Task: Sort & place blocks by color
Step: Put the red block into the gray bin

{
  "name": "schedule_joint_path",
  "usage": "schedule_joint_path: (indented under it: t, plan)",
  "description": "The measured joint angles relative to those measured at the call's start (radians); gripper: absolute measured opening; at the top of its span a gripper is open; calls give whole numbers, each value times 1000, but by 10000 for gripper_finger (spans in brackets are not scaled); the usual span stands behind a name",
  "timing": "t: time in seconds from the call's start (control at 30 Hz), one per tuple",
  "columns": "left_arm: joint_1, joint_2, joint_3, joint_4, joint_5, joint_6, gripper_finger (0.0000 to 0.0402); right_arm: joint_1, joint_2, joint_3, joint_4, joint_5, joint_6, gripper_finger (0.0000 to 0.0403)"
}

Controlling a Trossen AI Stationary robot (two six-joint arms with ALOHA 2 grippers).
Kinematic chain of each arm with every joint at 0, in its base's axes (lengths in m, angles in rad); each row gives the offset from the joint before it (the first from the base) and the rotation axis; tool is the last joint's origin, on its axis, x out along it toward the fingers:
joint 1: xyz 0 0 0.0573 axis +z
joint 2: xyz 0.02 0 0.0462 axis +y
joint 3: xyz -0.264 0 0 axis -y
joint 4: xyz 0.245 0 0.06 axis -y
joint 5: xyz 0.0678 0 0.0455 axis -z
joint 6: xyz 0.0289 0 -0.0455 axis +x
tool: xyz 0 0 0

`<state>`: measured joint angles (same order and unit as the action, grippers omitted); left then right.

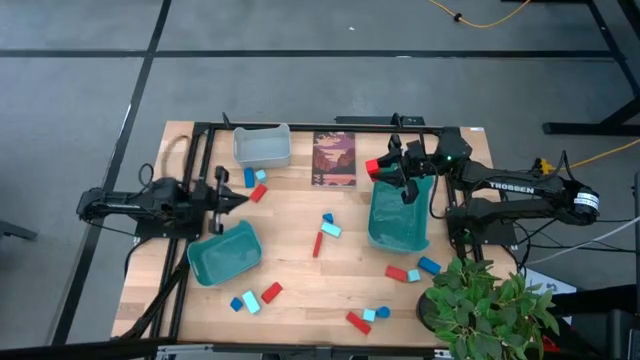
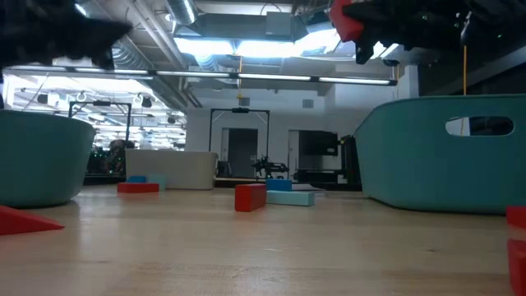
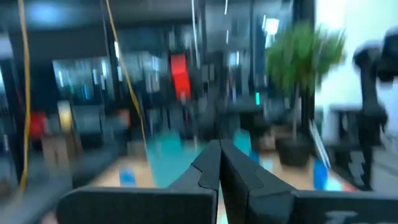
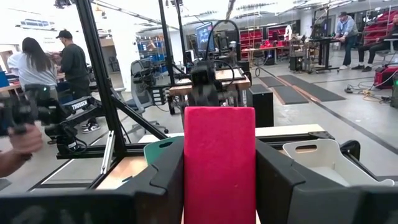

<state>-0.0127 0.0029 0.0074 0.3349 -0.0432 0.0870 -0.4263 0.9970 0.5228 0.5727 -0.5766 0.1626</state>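
My right gripper (image 1: 380, 166) hangs high above the table beside the far left corner of the right teal bin (image 1: 400, 218), shut on a red block (image 4: 219, 155). In the low view that block (image 2: 345, 20) shows at the top, well above the bin (image 2: 444, 156). My left gripper (image 1: 240, 200) is shut and holds nothing, at the table's left above the left teal bin (image 1: 222, 255). Red, dark blue and cyan blocks lie loose on the table, among them a group at the middle (image 1: 324, 232). My right gripper pinches the red block between its two fingers (image 4: 163, 180), which lie on its two opposite side faces (image 4: 189, 162). The fingers reach in level from the table's right side. The block stands on end between them, lifted clear of table and bin.
A grey bin (image 1: 262, 146) and a dark picture card (image 1: 334, 158) sit at the far edge. More blocks lie near the grey bin (image 1: 256, 183), at the near left (image 1: 254, 298), near middle (image 1: 368, 317) and right (image 1: 412, 270). A potted plant (image 1: 490, 305) stands at the near right corner.
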Motion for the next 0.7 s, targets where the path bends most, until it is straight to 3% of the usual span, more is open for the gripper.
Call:
schedule_joint_path:
  t: [0.13, 0.23, 0.47, 0.7]
  plan:
    - [0, 1, 0, 244, 1, 135, 0, 0, 0, 0, 1, 0, 5, 138]
    - [2, 5, 10, 323, -9, 194, 0, 0, 0, 0, 6, 0, 14, 138]
    - [45, 86, 151, 261, -27, 209, 0, 0, 0, 0, 6, 11, 14, 138]
    - [127, 286, 380, 31, -66, 204, 0, 0, 0, 0, 8, 11, 13, 138]
